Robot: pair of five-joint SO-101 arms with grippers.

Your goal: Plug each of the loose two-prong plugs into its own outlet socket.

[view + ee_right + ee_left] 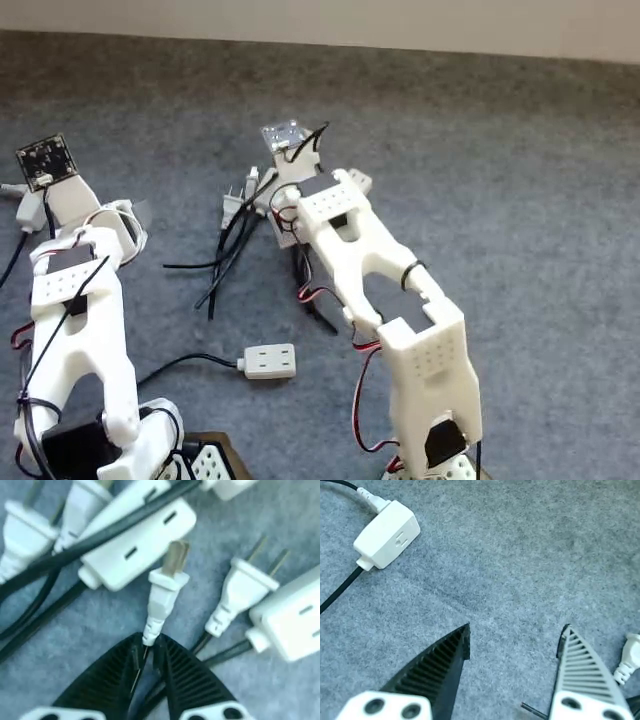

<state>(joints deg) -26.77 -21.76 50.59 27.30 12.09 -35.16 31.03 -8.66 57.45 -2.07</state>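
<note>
In the thick of the cord tangle point(235, 235), pinching a white two-prong plug point(165, 587) by its strain relief with the right gripper point(147, 647), claw drawn narrow and clamped on that thin neck. Holding the prongs point(175, 557) up against the flank of a long outlet block point(150, 535) in the same tangle, laid over its body and, as far as can be judged, not lined up with any slot. Crowded in there too: a second loose plug point(242, 592) just beside the held one, another outlet block point(295, 620) next to that, a pair of plugs point(25, 535) at the tangle's far edge under a black cord point(100, 536). Off to the side of the tangle, hovering over bare carpet point(520, 555) with the left gripper point(515, 635), claw spread wide, holding nothing. Well clear of the tangle, toward the arm bases, a lone outlet block point(270, 360), sockets bare. Plenty to go wrong from here, by the look of it: gripped that far back, could swivel at the neck and skate the prongs off the slots; could shove the unanchored block away across the carpet under a push; could snag the black cord and drag the whole tangle along. Brands, labels, writing: nothing readable anywhere, just plain white plastic and slots.
</note>
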